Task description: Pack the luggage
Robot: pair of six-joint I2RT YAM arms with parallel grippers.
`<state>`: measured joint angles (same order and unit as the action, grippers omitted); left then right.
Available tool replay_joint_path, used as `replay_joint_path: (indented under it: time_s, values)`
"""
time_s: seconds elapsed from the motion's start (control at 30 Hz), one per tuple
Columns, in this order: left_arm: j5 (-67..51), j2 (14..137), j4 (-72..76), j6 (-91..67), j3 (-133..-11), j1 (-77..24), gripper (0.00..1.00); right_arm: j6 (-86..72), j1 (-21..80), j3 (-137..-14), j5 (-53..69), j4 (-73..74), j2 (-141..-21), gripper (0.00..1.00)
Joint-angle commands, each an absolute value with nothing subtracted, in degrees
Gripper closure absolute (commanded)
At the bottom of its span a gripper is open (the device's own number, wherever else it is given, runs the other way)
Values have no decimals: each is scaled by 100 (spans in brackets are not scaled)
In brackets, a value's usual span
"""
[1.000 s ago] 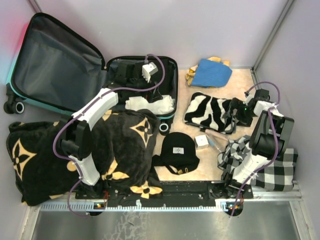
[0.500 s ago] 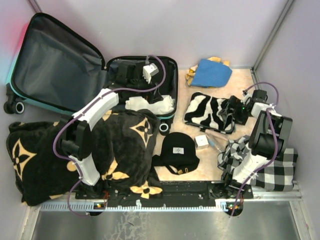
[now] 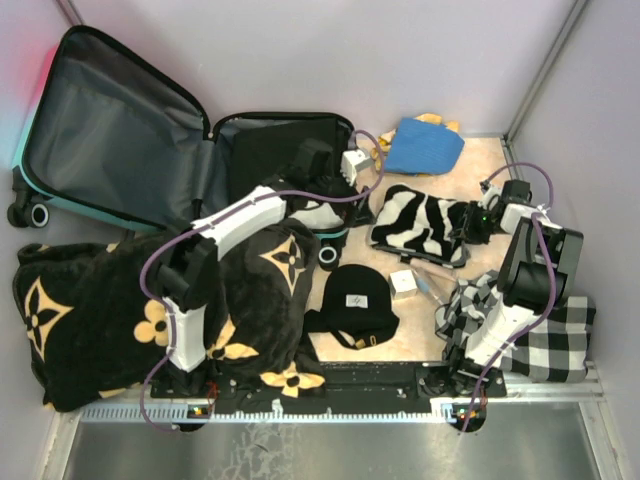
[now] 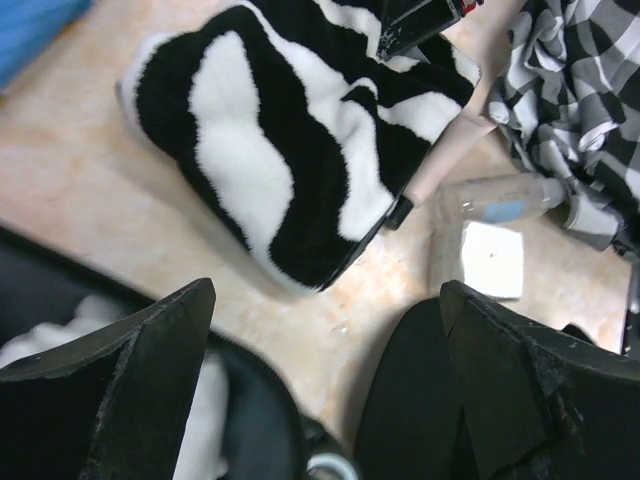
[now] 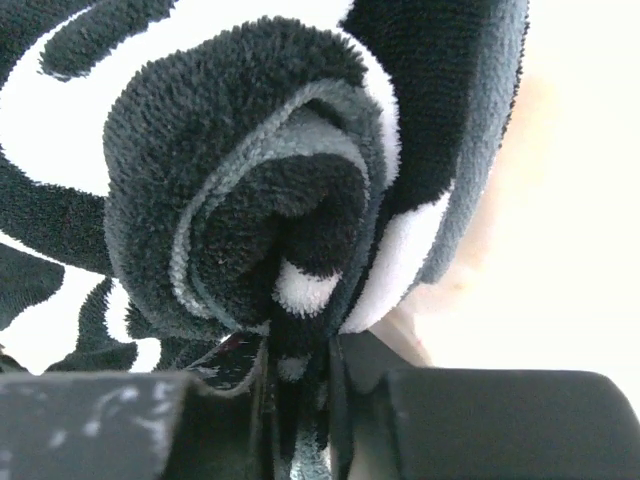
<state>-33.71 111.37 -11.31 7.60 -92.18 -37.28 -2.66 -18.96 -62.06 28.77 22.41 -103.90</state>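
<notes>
The luggage (image 3: 110, 120) lies open at the back left, its lid leaning up at the left wall and its base flat on the table (image 3: 490, 165). The black blanket (image 3: 90, 320) crowds its near edge. The left gripper (image 4: 325, 288) hangs over the base's right rim, fingers apart and empty. Only a narrow strip of bare table separates that rim from the zebra fleece (image 3: 415, 220). The right gripper (image 5: 300, 400), close to the right wall, is clamped on the fleece's rolled edge. The black beanie (image 3: 355, 295), white box (image 4: 492, 258), clear bottle (image 4: 500, 195) and checked cloth (image 3: 530, 330) fill the near side. The beanie's white patch and the bottle's blue label are too small to read.
</notes>
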Motion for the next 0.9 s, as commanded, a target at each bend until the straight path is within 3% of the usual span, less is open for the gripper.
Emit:
replay_joint_path:
  time_s: [0.0,0.03,0.4,0.6,0.77,0.87]
  values:
    - [-3255,11649,-528,-410,-9625,-3996,0,462,-2258,-6424,2563,3038,-10509,97]
    - [-3183,11756,-471,-621,-9700,-4059,0,521,-2307,-6471,2556,3131,-10521,100]
    - [-1252,13345,-847,-1670,-10812,-4612,0,425,-2356,-6486,2601,3129,-10440,100]
    - [-1090,13849,-944,-1609,-11141,-4688,1,353,-2359,-6519,2619,3102,-10436,100]
    - [-1341,14085,-976,-1510,-11389,-4759,23,321,-2358,-6513,2630,3103,-10330,100]
    - [-1486,14003,-790,-1370,-11567,-4813,49,299,-2353,-6544,2605,3102,-10152,100]
